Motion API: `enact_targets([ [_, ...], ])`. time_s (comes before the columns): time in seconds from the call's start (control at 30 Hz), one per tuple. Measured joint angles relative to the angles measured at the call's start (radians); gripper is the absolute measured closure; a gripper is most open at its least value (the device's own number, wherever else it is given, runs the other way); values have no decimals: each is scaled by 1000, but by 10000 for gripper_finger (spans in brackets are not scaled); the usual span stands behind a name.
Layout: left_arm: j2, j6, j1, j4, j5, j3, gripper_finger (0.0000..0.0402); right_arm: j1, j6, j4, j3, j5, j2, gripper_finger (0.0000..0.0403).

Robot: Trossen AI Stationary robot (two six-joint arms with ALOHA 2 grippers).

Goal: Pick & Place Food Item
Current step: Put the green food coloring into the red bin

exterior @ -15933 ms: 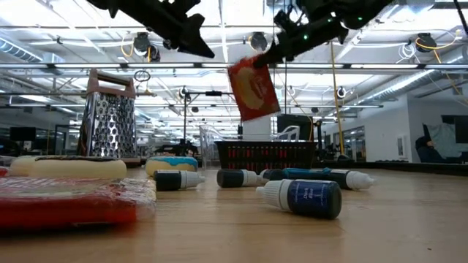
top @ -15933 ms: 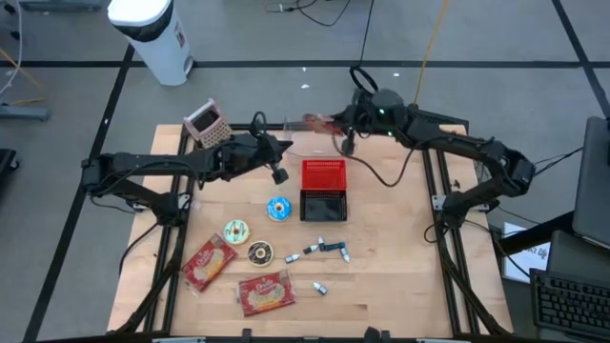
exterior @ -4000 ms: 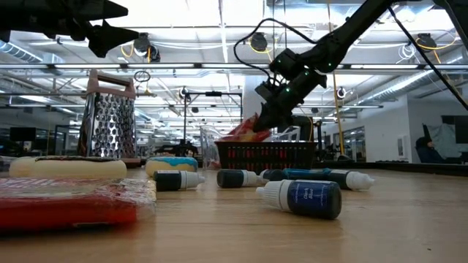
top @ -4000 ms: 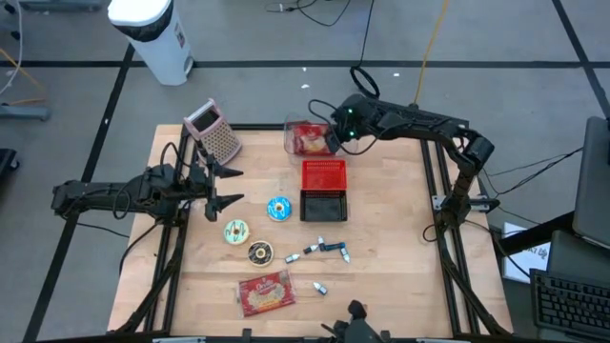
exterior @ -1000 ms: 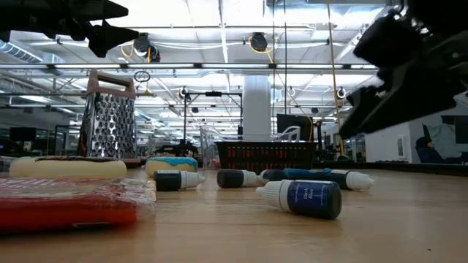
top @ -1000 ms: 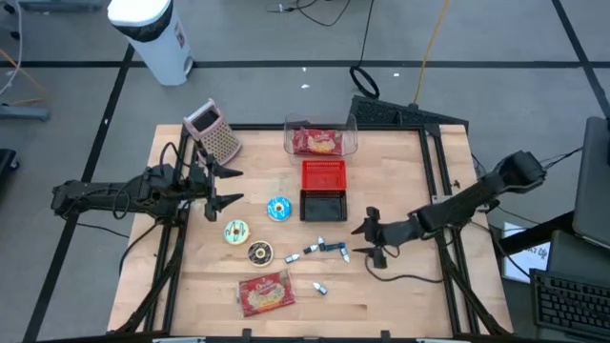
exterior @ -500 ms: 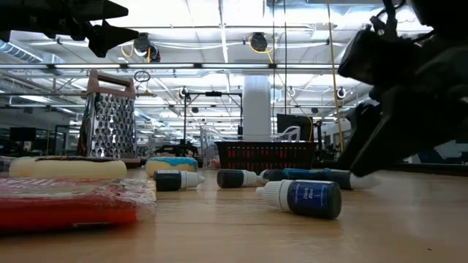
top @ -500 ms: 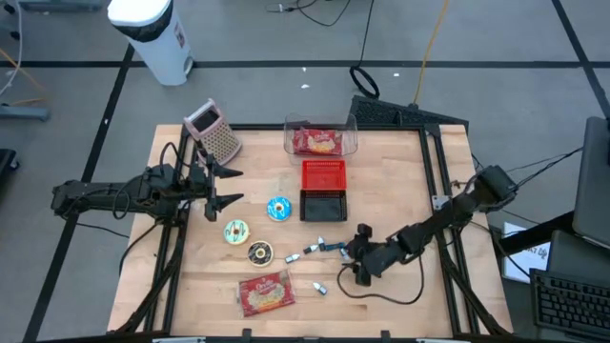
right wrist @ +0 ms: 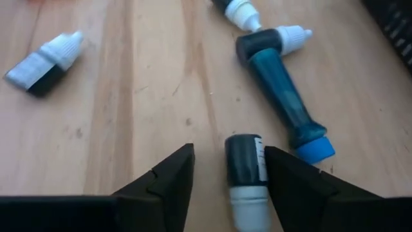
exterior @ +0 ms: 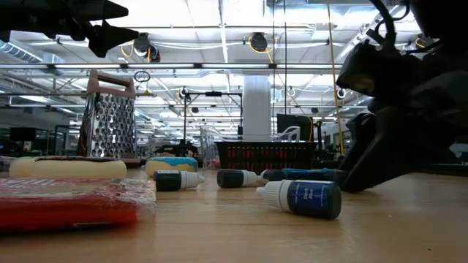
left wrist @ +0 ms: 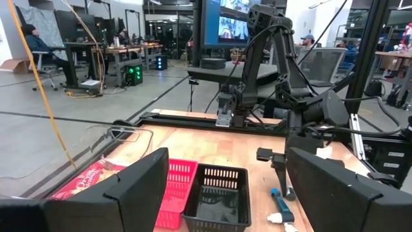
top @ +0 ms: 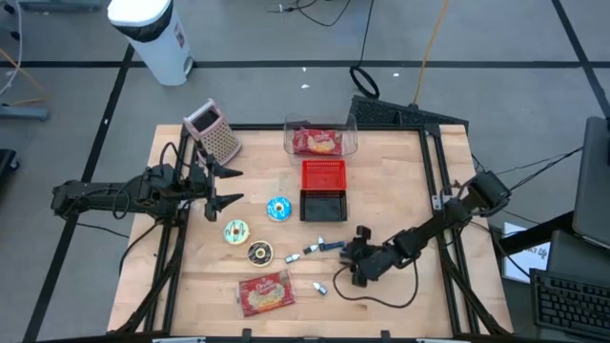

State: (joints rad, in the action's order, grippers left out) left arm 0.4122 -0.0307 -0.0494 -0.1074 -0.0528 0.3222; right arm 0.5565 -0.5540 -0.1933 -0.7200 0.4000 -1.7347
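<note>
A red snack packet (top: 264,292) lies flat near the table's front edge, and another sits in a clear tub (top: 320,140) at the back. Three donuts (top: 235,231) (top: 259,252) (top: 277,208) lie left of centre. My right gripper (top: 346,257) slants down over a cluster of small bottles, open. In the right wrist view its fingers (right wrist: 228,151) stand on either side of a small dark bottle with a white cap (right wrist: 244,174), which lies on its side on the wood. My left gripper (top: 221,187) hovers open over the table's left part, holding nothing.
A teal tube with a blue cap (right wrist: 283,103) and a grey bottle (right wrist: 45,61) lie close to the right gripper. A red basket (top: 323,175) and a black basket (top: 324,205) stand mid-table. A metal grater (top: 213,129) stands at the far left.
My right gripper has travelled toward the table's near edge and come down, tipping further downward, until its fingers stand over the small bottles.
</note>
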Motion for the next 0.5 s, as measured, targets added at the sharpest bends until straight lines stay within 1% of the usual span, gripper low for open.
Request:
enact_targets([
  [0.13,0,0,0,0,0,0,91,2,28,10,2,-20,19,253],
  [0.5,0,0,0,0,0,0,91,2,81,12,2,-31,29,322],
])
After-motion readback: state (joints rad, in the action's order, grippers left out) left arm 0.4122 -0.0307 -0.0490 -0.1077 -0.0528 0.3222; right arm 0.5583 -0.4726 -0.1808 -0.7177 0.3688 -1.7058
